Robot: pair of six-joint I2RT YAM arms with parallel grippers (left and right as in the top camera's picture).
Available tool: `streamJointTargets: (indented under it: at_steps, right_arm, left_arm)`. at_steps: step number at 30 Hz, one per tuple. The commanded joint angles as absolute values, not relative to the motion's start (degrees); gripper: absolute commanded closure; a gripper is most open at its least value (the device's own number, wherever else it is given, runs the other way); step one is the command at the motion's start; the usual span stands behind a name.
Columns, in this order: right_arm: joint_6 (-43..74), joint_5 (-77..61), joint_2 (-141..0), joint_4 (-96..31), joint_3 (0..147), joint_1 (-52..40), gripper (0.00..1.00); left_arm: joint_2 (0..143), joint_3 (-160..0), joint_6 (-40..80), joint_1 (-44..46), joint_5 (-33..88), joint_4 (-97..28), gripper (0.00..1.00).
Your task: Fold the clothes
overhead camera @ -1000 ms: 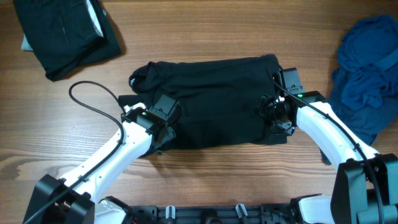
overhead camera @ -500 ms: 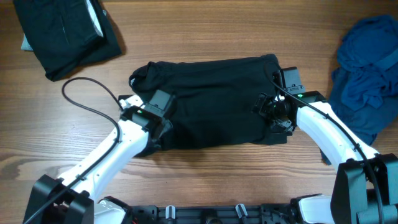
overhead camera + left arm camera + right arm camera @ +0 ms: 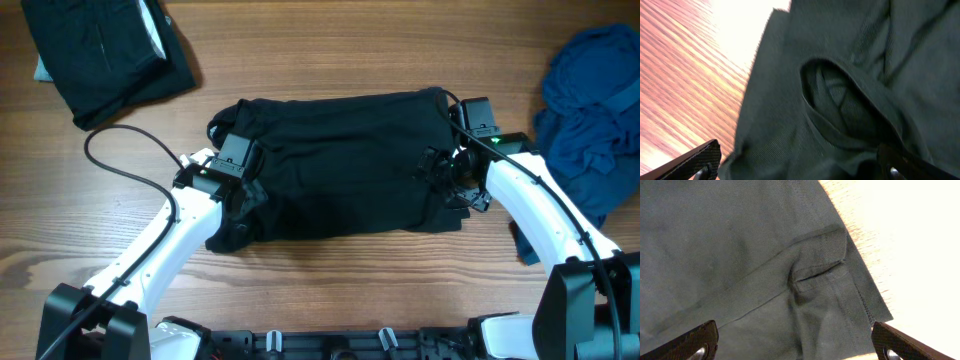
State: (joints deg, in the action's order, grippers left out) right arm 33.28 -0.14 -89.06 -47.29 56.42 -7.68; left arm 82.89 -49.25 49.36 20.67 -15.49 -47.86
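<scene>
The black shirt point(image 3: 335, 165) of the clothes lies folded into a wide band in the middle of the table. My left gripper point(image 3: 243, 200) hovers open over the shirt's left end. In the left wrist view its fingers point(image 3: 695, 161) straddle rumpled fabric with a sleeve opening point(image 3: 840, 102), pinching nothing. My right gripper point(image 3: 445, 182) is open over the shirt's right end. In the right wrist view the gripper point(image 3: 795, 347) spans a hemmed sleeve corner point(image 3: 840, 280) lying flat on the wood.
A folded black garment point(image 3: 105, 50) rests at the back left corner. A heap of dark blue clothes point(image 3: 590, 110) sits at the right edge. A black cable point(image 3: 110, 150) loops above the wooden table point(image 3: 320, 50) beside the left arm.
My left arm has slid left and away from me, to the shirt's left end. My right gripper has opened wider and shifted slightly right. The shirt lies as before.
</scene>
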Motion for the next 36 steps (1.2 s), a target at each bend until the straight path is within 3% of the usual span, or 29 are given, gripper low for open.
streamJointTargets:
  at_steps: [1,7,11,15,30,36]
  right_arm:
    - [30.4,-5.9,-89.5,-46.3,55.6,-7.6,0.03]
    - [29.6,-11.8,-89.5,-44.9,52.9,-7.6,0.15]
    - [30.3,-14.7,-89.5,-43.0,50.9,-7.6,0.42]
    - [31.7,-14.6,-89.5,-42.9,49.7,-7.6,0.61]
    - [35.1,-11.2,-89.8,-42.9,47.1,-7.6,0.96]
    - [38.2,-8.3,-89.8,-42.6,46.0,-7.6,0.96]
  left_arm:
    - [82.7,-48.8,47.9,20.4,-11.1,-48.2,0.0]
    - [83.3,-45.3,48.0,20.4,-9.8,-48.1,0.0]
    - [83.3,-44.9,48.0,20.4,-9.0,-47.9,0.0]
    - [83.3,-44.9,47.9,20.4,-9.0,-48.0,0.0]
    - [83.3,-42.0,47.9,16.9,-10.1,-49.6,0.0]
    - [83.3,-42.0,46.7,13.8,-9.0,-50.3,0.0]
